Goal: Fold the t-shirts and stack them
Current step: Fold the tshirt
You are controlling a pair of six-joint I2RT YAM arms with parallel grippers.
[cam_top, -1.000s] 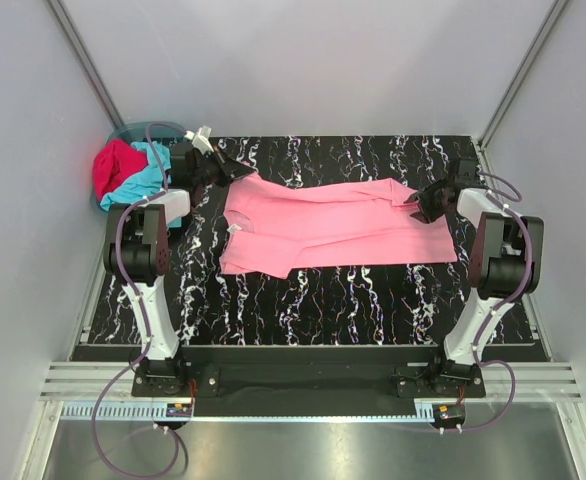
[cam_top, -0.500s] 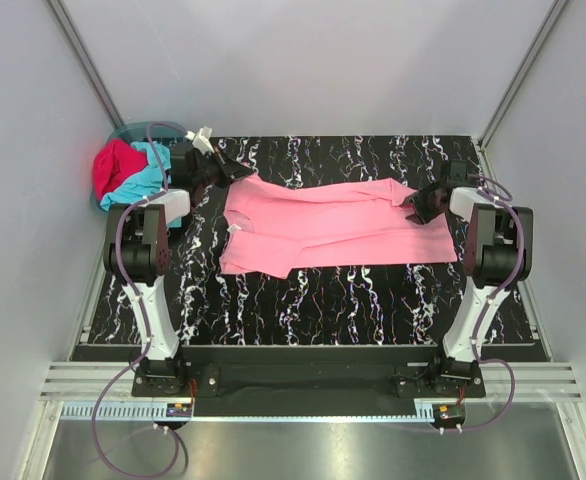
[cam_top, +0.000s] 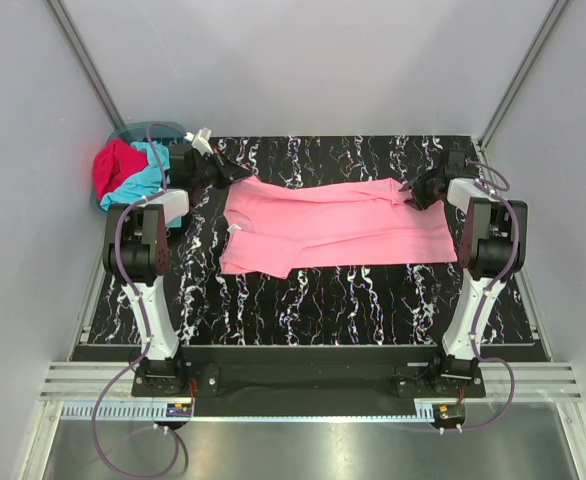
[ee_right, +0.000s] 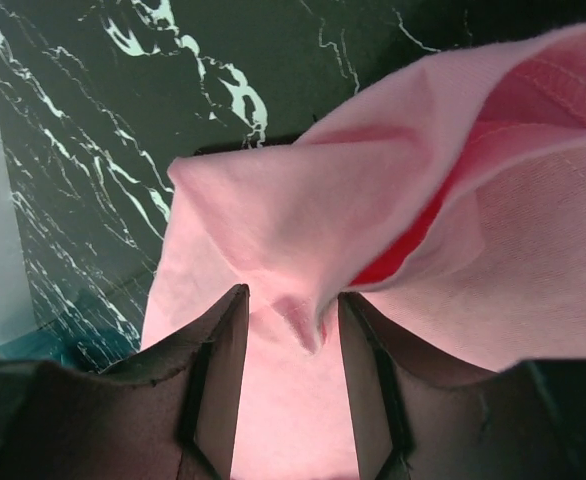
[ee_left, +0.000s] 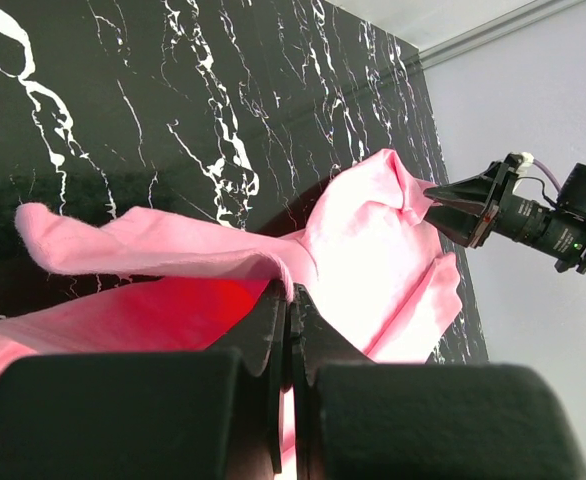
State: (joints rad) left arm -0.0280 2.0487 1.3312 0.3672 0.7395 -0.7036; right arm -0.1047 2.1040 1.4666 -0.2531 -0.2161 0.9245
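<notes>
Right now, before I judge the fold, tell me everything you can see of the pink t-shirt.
The pink t-shirt is a soft, plain, cotton-looking tee lying stretched sideways across the black marbled table, wrinkled and partly doubled over. The left gripper is shut on its far left corner, lifting it slightly. At the far right corner, the right gripper has its jaws apart, with a raised fold of cloth between them. Nothing else touches it.

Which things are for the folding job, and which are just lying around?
For the job: pink t-shirt, turquoise t-shirt, red t-shirt, left tool pinching the pink one, right tool open at its other end.
Also for the job: teal basket, black table. Just lying about: nothing.
</notes>
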